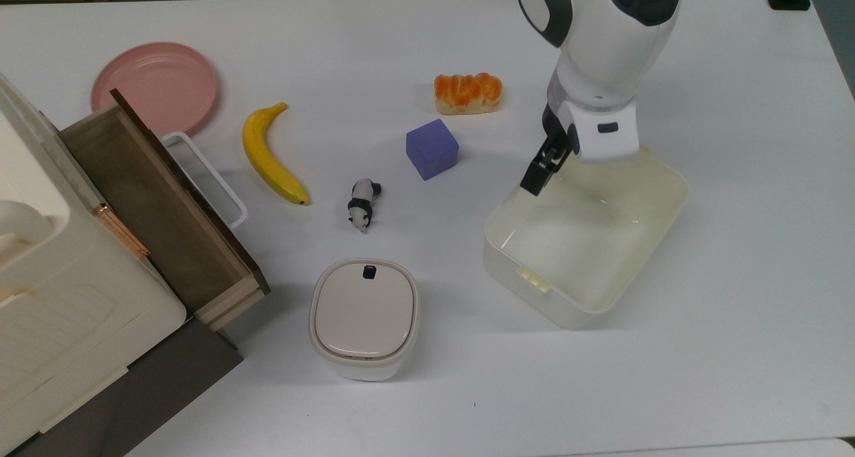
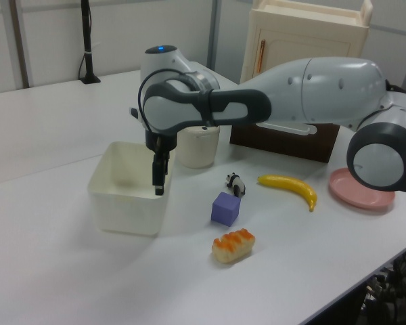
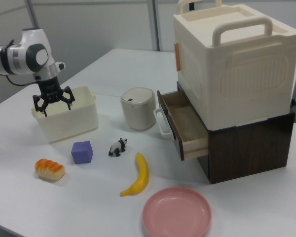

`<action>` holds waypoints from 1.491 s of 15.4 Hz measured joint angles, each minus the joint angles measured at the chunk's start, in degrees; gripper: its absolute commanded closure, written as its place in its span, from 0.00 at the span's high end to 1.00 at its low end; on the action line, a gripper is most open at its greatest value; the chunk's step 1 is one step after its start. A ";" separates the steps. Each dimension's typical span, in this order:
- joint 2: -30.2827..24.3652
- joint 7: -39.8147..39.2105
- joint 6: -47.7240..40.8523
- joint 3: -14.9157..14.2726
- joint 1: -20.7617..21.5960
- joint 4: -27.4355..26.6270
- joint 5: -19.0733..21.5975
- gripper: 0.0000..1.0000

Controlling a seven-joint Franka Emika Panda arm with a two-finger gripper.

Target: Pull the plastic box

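Note:
The plastic box (image 1: 588, 243) is a large cream-white open tub on the table, at the top view's right; it also shows as the plastic box (image 2: 127, 203) and the plastic box (image 3: 71, 121). My gripper (image 1: 553, 164) is open and lowered at the box wall that faces the purple cube. One black finger (image 1: 536, 173) sits at that rim, and the white hand hides the other. In the left view the gripper (image 2: 160, 177) reaches down inside the box by its right wall. In the right view the gripper (image 3: 54, 105) has its fingers spread wide at the box's near wall.
A purple cube (image 1: 432, 149) and a bread roll (image 1: 467, 93) lie close to the box on the top view's left. Farther that way are a toy panda (image 1: 363, 204), a banana (image 1: 270, 155), a pink plate (image 1: 154, 86), a lidded container (image 1: 365, 317) and a cabinet with an open drawer (image 1: 160, 203).

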 measured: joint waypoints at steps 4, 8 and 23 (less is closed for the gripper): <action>-2.03 -0.78 -5.54 -0.10 -0.06 0.00 0.00 1.00; -2.22 -0.81 -5.81 -0.39 -0.17 -0.02 0.00 1.00; -14.03 35.11 -8.02 -1.84 -7.61 0.04 0.01 1.00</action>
